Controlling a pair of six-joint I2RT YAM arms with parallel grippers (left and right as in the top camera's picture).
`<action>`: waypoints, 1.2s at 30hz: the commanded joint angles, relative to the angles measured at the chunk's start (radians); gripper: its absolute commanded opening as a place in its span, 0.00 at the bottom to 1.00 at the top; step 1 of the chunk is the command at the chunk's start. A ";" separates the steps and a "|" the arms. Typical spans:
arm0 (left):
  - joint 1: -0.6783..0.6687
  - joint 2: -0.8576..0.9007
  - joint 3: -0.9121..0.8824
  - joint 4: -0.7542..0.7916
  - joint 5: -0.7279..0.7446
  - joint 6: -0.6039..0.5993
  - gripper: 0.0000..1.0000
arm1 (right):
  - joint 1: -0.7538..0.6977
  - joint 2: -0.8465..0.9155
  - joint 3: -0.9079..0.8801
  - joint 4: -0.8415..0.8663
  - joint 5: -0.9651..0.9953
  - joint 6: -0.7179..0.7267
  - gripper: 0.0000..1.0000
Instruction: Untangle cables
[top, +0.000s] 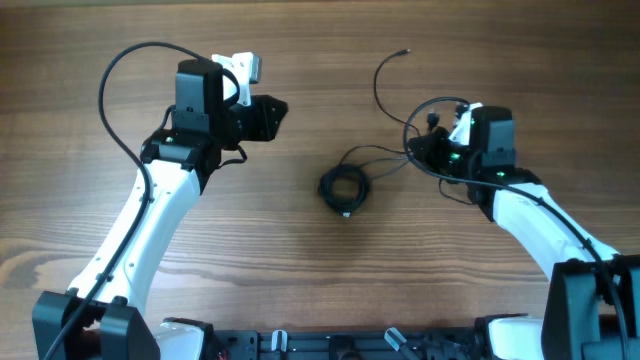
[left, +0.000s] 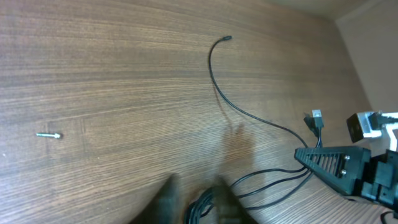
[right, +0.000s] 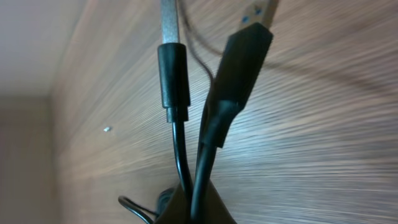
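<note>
The cables (top: 345, 188): lie on the table (top: 300, 280), bunched into a small dark coil near its middle; send a few loose strands rightward to the right gripper (top: 418, 150); throw one long strand in an arc toward the far side, ending in a small plug tip (top: 405, 52) well apart from the coil.

Right gripper: sits just right of the coil, pinched closed on the gathered strands; in its own wrist view, holds two cords rising from the closed tips, both ending in plugs (right: 173, 68), one slim and upright, the other broader and tilted right; in the left wrist view, shows as a black wedge with strands running into its point.

Left gripper (top: 272, 112): hovers to the far left, well apart from the coil, touching no cord; fingers (left: 166, 199) blurred at the near edge of its wrist view, parted by a modest gap, clamping nothing; coil edge visible on the wood beyond that gap.

Small screw (left: 48, 135): rests alone on the wood, well apart from every cord.
</note>
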 joint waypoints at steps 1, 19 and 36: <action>0.001 -0.016 0.006 -0.029 -0.009 0.009 0.85 | 0.060 0.001 -0.003 0.095 -0.105 -0.042 0.08; -0.294 0.323 -0.043 -0.275 -0.157 -0.789 0.57 | 0.072 0.002 -0.003 -0.034 0.138 0.111 1.00; -0.314 0.345 -0.043 -0.275 -0.250 -0.787 0.04 | 0.072 0.002 -0.003 -0.074 0.137 0.110 0.99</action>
